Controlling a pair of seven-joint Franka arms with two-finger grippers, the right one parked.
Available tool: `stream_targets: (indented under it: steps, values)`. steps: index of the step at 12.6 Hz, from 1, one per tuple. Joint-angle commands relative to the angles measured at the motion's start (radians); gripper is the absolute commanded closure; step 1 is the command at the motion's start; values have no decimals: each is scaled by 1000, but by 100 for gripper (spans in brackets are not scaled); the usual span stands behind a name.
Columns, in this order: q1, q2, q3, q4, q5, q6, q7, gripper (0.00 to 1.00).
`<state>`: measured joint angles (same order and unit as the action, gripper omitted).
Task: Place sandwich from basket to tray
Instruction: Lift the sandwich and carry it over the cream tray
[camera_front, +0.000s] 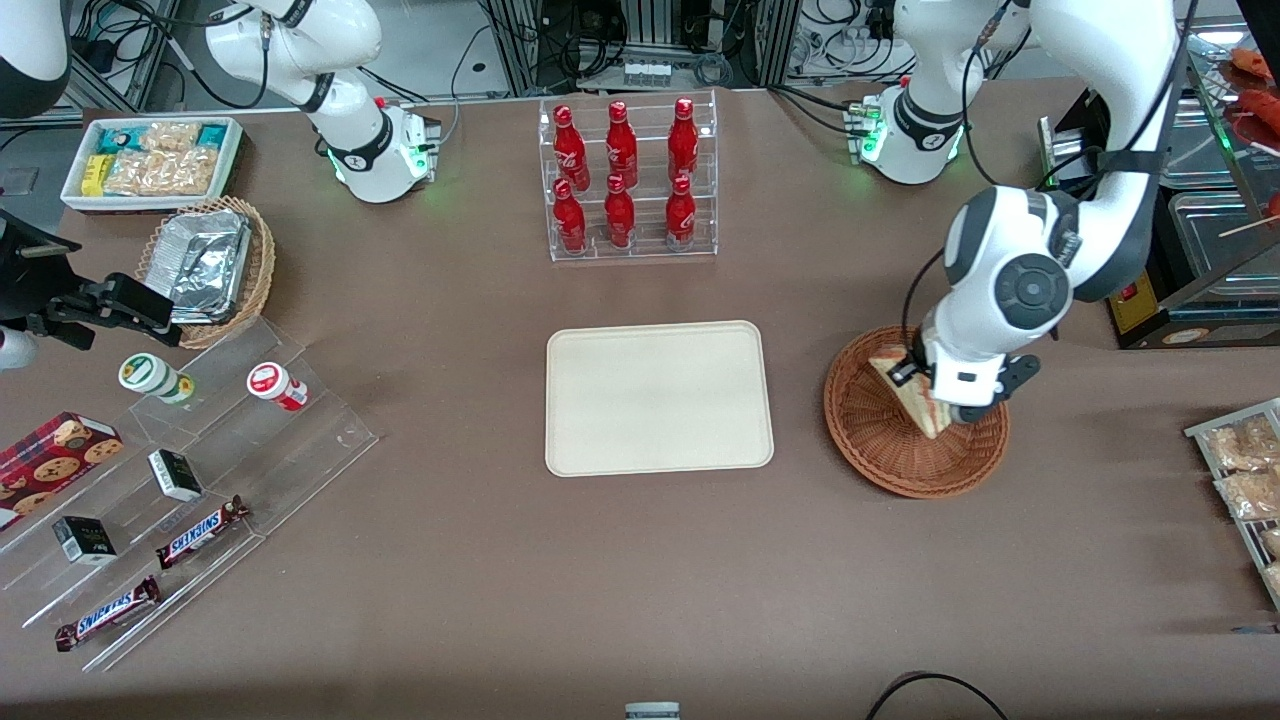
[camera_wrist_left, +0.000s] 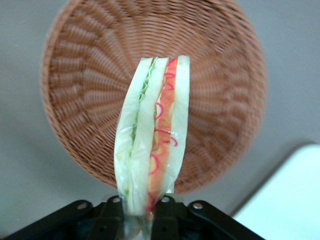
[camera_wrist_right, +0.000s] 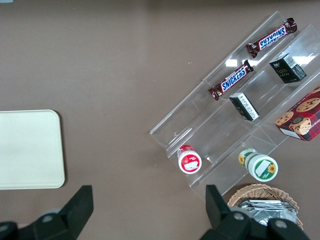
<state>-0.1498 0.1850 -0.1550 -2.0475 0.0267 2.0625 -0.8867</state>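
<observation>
place: robot lab, table dressed as a snack-shop counter
lab cues: arm bases (camera_front: 385, 160) bolted at the table edge, cable bundles (camera_front: 600, 40) and aluminium framing farther from the front camera
shop cues: clear rack of red bottles (camera_front: 625, 175), stepped acrylic display (camera_front: 200, 480) with Snickers bars (camera_front: 200, 533), cookie box (camera_front: 50, 455), white bin of snack packets (camera_front: 150, 160)
surface: brown table (camera_front: 500, 600)
gripper (camera_front: 935, 400): over the basket (camera_front: 915, 425)

gripper (camera_front: 938, 392) partly cut off by frame edge, sandwich base partly hidden by fingers, basket (camera_wrist_left: 90, 85) blurred
</observation>
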Motion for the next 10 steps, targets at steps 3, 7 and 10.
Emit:
stream_targets:
  steps: [3, 7, 10]
  values:
    - [-174, 152, 5, 173, 12, -28, 21, 93]
    - [-310, 316, 5, 364, 9, -28, 58, 92]
    - [-407, 434, 6, 515, 2, -30, -6, 93]
